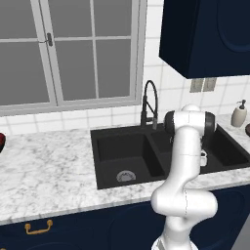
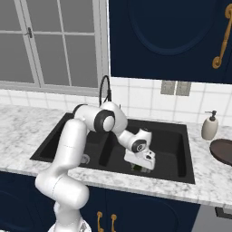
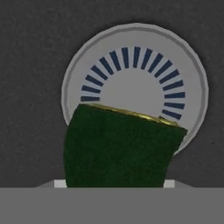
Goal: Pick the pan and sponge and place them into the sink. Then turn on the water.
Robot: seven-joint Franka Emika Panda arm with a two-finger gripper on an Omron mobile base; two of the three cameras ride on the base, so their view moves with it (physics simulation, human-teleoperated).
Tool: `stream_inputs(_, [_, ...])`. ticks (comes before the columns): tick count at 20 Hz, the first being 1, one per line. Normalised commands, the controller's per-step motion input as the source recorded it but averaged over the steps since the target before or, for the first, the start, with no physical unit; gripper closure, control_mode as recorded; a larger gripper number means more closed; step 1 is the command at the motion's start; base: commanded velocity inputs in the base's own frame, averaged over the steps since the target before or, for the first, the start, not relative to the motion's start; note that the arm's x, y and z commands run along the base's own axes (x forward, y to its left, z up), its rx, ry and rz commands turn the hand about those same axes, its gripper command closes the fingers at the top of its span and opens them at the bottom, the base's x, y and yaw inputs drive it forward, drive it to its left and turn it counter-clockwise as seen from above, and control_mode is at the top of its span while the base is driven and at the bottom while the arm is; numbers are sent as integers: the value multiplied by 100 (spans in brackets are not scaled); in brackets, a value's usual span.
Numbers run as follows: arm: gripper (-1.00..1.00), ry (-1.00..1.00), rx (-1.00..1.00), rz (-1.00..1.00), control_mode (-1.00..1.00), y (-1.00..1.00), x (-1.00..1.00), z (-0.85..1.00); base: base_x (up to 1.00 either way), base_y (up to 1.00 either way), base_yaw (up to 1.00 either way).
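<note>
In the sink's [image 2: 181, 149] right basin, closed jaws hold one sponge [image 3: 118, 148] above one drain [image 3: 135, 83].

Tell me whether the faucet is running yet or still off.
Off. No blue stream falls from the tip of the faucet into the sink, and the pincer is down in the right basin with the sponge.

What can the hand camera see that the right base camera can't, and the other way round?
The hand view shows the round silver drain right below, with its dark slots.

The right base view shows the white arm, the black faucet, a soap bottle and the pan on the counter.

Both show the sponge at the hand, inside the black sink.
</note>
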Motion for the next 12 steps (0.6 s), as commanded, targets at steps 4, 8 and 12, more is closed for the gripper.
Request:
stream_inputs(4, [-100, 0, 0, 0, -100, 16, 9, 0, 0, 0, 0])
stream_inputs(8, [-100, 0, 0, 0, -100, 3, 5, 4, 0, 0, 0])
stream_inputs(12, [-100, -3, 0, 0, -100, 0, 14, 9, 0, 0, 0])
